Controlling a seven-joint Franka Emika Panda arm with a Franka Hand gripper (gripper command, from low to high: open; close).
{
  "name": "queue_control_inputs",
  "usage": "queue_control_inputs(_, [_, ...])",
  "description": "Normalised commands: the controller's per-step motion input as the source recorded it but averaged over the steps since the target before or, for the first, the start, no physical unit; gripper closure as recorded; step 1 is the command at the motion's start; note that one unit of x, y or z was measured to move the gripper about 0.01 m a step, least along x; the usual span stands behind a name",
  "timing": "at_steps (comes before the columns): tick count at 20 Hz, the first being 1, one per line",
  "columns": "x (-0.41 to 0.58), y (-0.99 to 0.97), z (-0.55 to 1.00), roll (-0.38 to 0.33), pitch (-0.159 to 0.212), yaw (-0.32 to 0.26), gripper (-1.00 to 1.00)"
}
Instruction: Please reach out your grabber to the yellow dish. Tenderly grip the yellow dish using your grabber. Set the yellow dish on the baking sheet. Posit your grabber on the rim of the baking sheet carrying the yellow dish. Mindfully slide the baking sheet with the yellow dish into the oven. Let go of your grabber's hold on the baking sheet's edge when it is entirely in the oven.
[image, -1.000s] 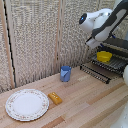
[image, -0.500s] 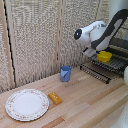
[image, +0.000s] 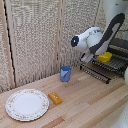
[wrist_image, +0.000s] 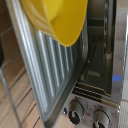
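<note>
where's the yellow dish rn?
Exterior view's right: the yellow dish sits on the baking sheet in front of the oven, behind the arm.

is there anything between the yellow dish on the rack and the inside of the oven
Nothing visible blocks it. The yellow dish sits on the baking sheet, the door is down, and the oven cavity behind looks open, though its depths are dark.

Glossy white rounded arm (image: 92, 39) with black joint bands and a dark circular cap facing the camera
</note>
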Motion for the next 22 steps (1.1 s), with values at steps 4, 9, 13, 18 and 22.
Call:
queue_control_inputs(4, [0.259, 0.14, -0.55, -0.188, 0.025, 0.243, -1.00])
queue_control_inputs(9, [0.038, 0.03, -0.50, -0.157, 0.000, 0.215, -1.00])
queue_control_inputs(13, [-0.118, -0.16, -0.29, -0.073, 0.000, 0.057, -1.00])
queue_control_inputs(18, [-0.371, -0.44, 0.06, 0.010, 0.014, -0.150, -1.00])
queue_control_inputs(22, [-0.240, -0.42, 0.15, 0.008, 0.048, -0.130, -1.00])
